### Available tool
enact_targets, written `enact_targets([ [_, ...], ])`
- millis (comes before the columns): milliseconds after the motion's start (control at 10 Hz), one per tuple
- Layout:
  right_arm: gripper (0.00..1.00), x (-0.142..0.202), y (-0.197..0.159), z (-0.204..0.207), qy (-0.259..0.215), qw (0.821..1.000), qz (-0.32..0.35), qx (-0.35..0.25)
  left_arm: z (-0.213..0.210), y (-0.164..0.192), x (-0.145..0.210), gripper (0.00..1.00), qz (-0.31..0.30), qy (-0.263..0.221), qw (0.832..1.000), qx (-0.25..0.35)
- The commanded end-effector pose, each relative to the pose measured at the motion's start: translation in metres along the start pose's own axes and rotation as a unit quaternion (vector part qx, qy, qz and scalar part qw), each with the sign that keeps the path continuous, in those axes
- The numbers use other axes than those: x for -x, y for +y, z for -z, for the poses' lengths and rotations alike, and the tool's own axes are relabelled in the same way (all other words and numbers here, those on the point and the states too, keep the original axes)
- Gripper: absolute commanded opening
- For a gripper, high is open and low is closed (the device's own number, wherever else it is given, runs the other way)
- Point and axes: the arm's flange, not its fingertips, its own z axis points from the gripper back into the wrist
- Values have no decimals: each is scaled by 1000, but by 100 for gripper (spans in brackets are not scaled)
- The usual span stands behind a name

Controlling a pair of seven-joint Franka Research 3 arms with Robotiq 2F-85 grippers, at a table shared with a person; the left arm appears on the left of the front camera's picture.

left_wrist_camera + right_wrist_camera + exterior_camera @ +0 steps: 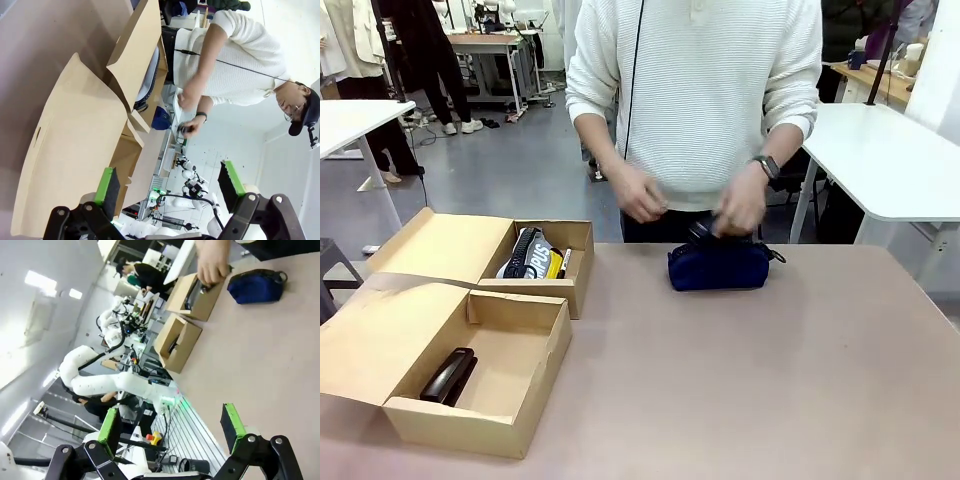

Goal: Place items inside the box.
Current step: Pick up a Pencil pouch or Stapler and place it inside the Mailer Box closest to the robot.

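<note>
A navy zip pouch [720, 268] lies on its side at the table's far edge, well apart from two open cardboard trays at the left. A black stapler [448, 376] lies flat in the near tray [470, 430]. The far tray [578, 238] holds a grey pouch with white lettering [527, 254], a yellow utility knife [553, 264] and a black-capped marker [565, 262], packed side by side.

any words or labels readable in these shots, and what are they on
White lettering on the grey pouch in the far box: tilted and too blurred to read.
No print can be made out on the navy pouch, the black stapler or the near box.
</note>
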Motion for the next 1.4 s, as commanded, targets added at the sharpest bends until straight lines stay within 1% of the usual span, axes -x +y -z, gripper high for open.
enact_targets([
  [0, 100, -21, 10, 33, 21, 999, 2, 26, -2, 0, 1, 100, 10, 5, 1000, 2],
  [100, 100, -37, 16, 70, 76, 995, -9, 62, -2, 0, 1, 100, 10, 5, 1000, 2],
  [300, 100, -69, 24, 155, 156, 982, -38, 104, -2, 0, 1, 100, 10, 5, 1000, 2],
  [400, 100, -81, 20, 200, 200, 969, -47, 135, -2, 0, 1, 100, 10, 5, 1000, 2],
  [500, 100, -82, 14, 231, 240, 952, -37, 187, -2, 0, 1, 100, 10, 5, 1000, 2],
  [600, 100, -74, 26, 168, 155, 982, -42, 97, -2, 0, 1, 100, 10, 5, 1000, 2],
  [800, 100, -74, 26, 168, 155, 982, -42, 97, -2, 0, 1, 100, 10, 5, 1000, 2],
  [900, 100, -81, 25, 208, 188, 973, -44, 125, -2, 0, 1, 100, 10, 5, 1000, 2],
  [1000, 100, -87, 24, 227, 252, 945, -114, 174, -2, 0, 1, 100, 10, 5, 1000, 2],
  [1100, 100, -106, 23, 256, 299, 913, -215, 175, -2, 0, 1, 100, 10, 5, 1000, 2],
  [1200, 100, -131, 18, 280, 289, 892, -265, 226, -2, 0, 1, 100, 10, 5, 1000, 2],
  [1300, 100, -156, 6, 310, 303, 855, -328, 263, -2, 0, 1, 100, 10, 5, 1000, 2],
])
